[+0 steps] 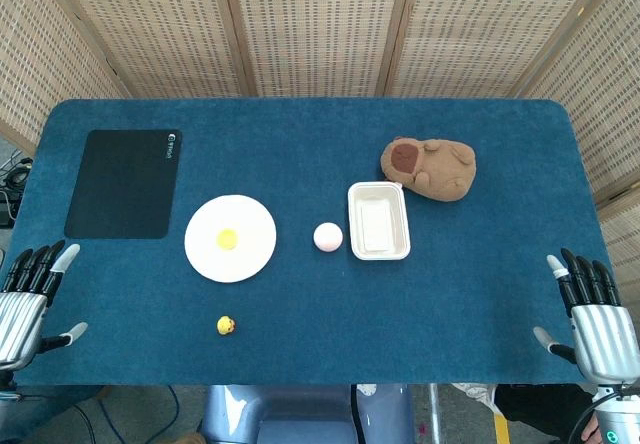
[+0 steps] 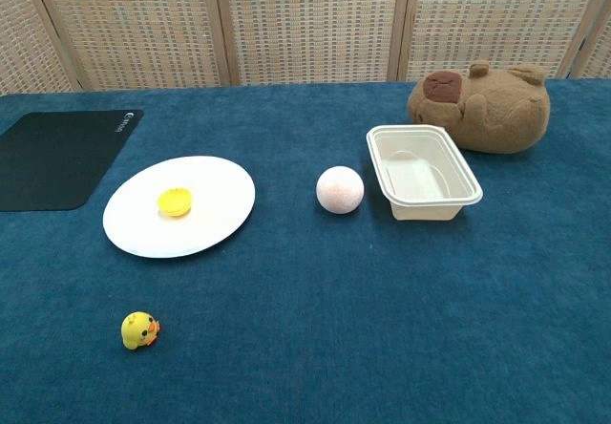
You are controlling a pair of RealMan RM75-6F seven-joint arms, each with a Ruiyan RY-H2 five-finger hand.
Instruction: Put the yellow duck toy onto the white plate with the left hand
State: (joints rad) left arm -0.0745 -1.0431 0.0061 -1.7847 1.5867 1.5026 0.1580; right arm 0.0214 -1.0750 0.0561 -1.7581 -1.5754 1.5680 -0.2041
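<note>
A small yellow duck toy sits on the blue table near its front edge, just below the white plate. A small yellow cup-shaped piece lies on the plate. My left hand hovers at the table's front left corner, fingers spread and empty, well left of the duck. My right hand is at the front right corner, also spread and empty. Neither hand shows in the chest view.
A pink ball lies right of the plate, beside a white plastic tray. A brown plush capybara sits behind the tray. A black mat lies at the back left.
</note>
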